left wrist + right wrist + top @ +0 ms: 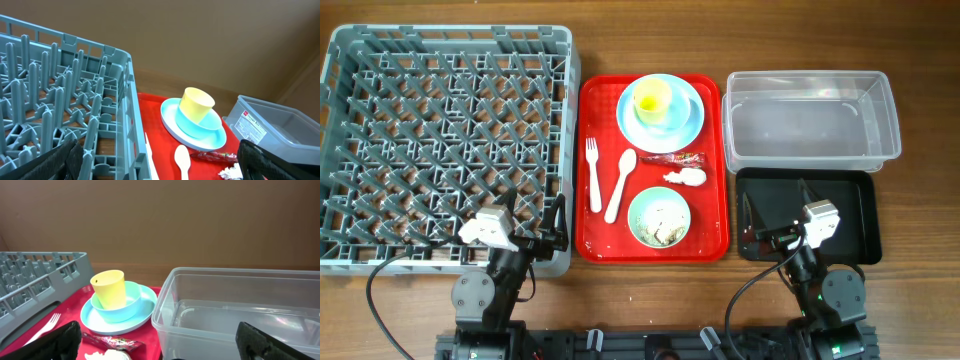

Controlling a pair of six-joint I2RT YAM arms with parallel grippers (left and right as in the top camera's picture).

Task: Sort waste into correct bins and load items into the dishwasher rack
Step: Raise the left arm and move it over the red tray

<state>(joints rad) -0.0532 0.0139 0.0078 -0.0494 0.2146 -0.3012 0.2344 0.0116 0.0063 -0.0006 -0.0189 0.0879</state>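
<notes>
Left gripper [160,157]: jaws spread wide and holding nothing. In the wrist view one finger sits at each lower corner. It hangs over the near right corner of the dishwasher rack [450,35], which takes up the left of the table.

Right gripper [157,341]: also spread wide, with nothing in it. From overhead we place it above the black tray [855,215], at the near right.

The clear tub [810,77] stands just beyond the black tray, on the far right.

The red serving tray [715,150] lies between the rack and the bins and carries everything else.
- At its far end is the light blue plate [692,115], with the yellow cup [652,97] sitting in a light blue bowl on it.
- At its near end is the green bowl [659,217], holding whitish food scraps [665,232] with brown bits.
- The white fork [593,175] and spoon [621,185] lie side by side on the tray's left half.
- The red wrapper [675,159] lies just nearer than the plate.
- The tissue wad [687,178] is just beside the wrapper, between it and the bowl.
</notes>
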